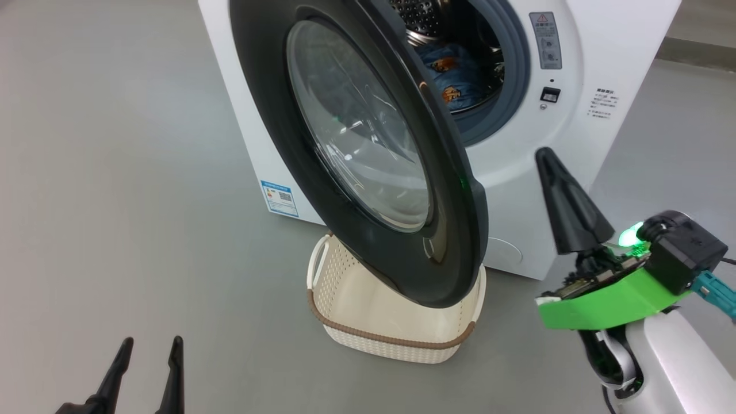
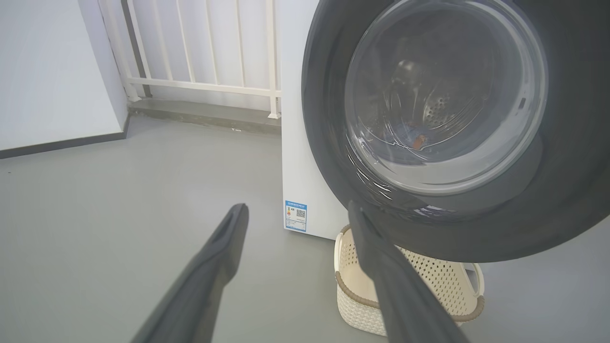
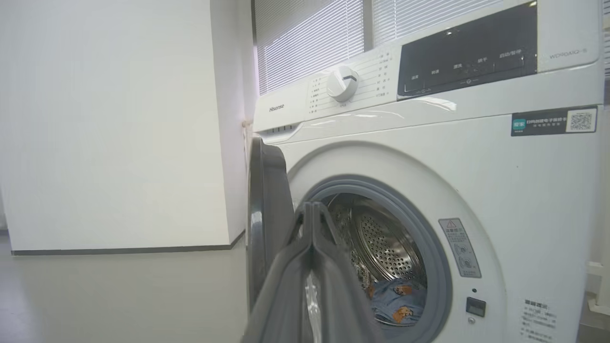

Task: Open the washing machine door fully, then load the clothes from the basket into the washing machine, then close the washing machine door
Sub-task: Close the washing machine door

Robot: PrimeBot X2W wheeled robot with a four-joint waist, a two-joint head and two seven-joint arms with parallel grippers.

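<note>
Across the upper middle of the head view, the door (image 1: 356, 132) stood swung out from the washing machine (image 1: 517, 155). Its black frame hung over the basket (image 1: 391, 340), which sat on the floor (image 1: 115, 172) at lower centre, right in front of the machine. It was probably parked there so that each carry to the opening was short. What showed of the basket's inside looked bare, though the door hid part of it.

Behind the door, at top centre, the blue garment (image 1: 454, 80) lay in the drum (image 1: 422, 17). The right wrist view hinted at a pale patterned cloth beside it, too hidden to be sure. Loading therefore seemed done, leaving only the door to shut.

At the right of the frame the right hand (image 1: 546, 158) was pinched fully together on nothing, apart from the door's edge, likely made into a blunt point for pushing. At lower left the left hand (image 1: 152, 342) was spread wide and empty, low and clear of the door's swing.
</note>
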